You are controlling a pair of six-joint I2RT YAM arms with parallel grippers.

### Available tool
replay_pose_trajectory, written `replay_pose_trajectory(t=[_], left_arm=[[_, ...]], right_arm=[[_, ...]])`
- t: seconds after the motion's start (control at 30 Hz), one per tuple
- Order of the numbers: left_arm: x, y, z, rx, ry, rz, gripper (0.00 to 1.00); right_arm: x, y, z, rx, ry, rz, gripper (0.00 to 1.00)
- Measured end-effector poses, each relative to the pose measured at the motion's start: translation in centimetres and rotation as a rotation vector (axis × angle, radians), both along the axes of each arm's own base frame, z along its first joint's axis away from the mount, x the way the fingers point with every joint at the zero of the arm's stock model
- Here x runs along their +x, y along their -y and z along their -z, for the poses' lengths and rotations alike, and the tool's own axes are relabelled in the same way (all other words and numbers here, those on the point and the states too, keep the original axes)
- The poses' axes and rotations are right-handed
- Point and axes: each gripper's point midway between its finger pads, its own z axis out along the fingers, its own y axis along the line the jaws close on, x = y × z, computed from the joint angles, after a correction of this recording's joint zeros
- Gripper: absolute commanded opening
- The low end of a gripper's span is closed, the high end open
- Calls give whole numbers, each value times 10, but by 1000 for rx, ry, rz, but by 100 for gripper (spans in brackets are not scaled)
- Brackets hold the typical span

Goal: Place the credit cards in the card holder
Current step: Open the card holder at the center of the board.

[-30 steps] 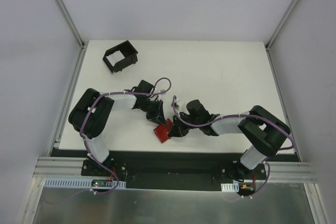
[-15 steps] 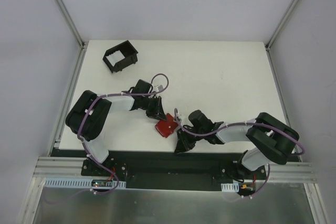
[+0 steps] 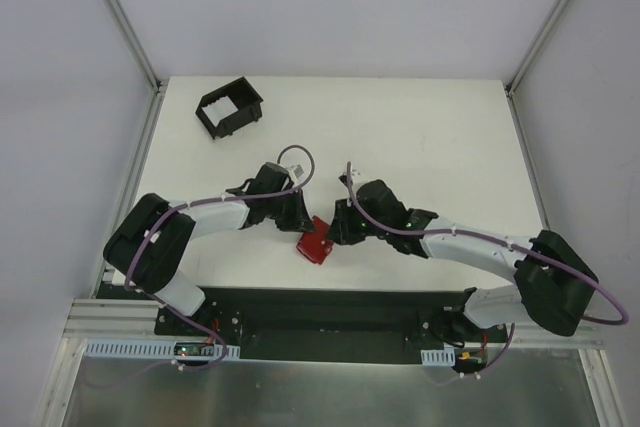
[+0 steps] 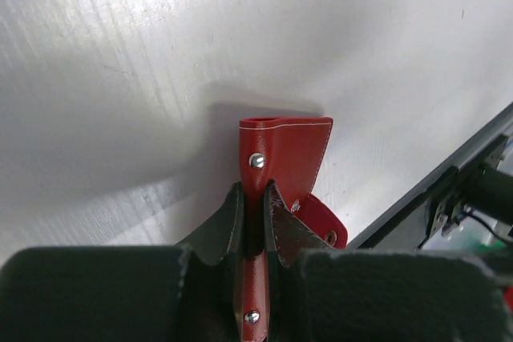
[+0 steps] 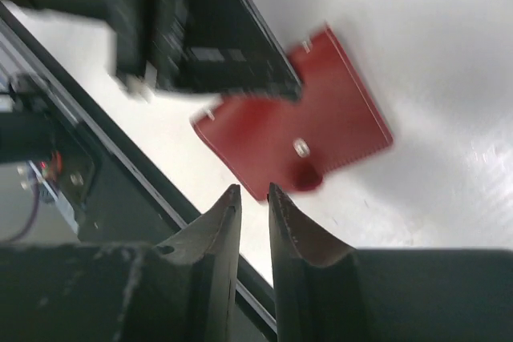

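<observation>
— Where do we have the wallet?
— Near the front edge of the surface, between our two arms. We cannot tell whether it rests there or hangs just above.
— Is it held?
— Yes. Our left gripper is clamped on its red leather, with a finger pressed tight on each side.
— And our right gripper?
— It is just beside the wallet, tips toward its snap side, fingers slightly apart with nothing between them.
— Anything else?
— The black box sits at the far left corner, well apart.
</observation>
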Motion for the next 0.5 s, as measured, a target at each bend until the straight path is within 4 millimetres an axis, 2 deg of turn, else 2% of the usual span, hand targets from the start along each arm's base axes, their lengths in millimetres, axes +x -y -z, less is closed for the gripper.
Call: replay_pose_trajectory(t=[0.1, 0.17, 0.27, 0.37, 0.5], left_arm=[[-2, 2, 0, 20, 0, -55, 0], [-3, 4, 0, 26, 2, -84, 0], [-3, 5, 0, 32, 1, -117, 0], [-3, 3, 0, 34, -1, -145, 0], [-3, 2, -1, 39, 12, -163, 0]], right_arm=[[16, -21, -22, -1, 52, 39, 23], [22, -32, -21, -28, 63, 60, 22], [23, -30, 1, -105, 36, 86, 20], [17, -15, 29, -194, -12, 110, 18], [7, 6, 52, -266, -51, 129, 18]])
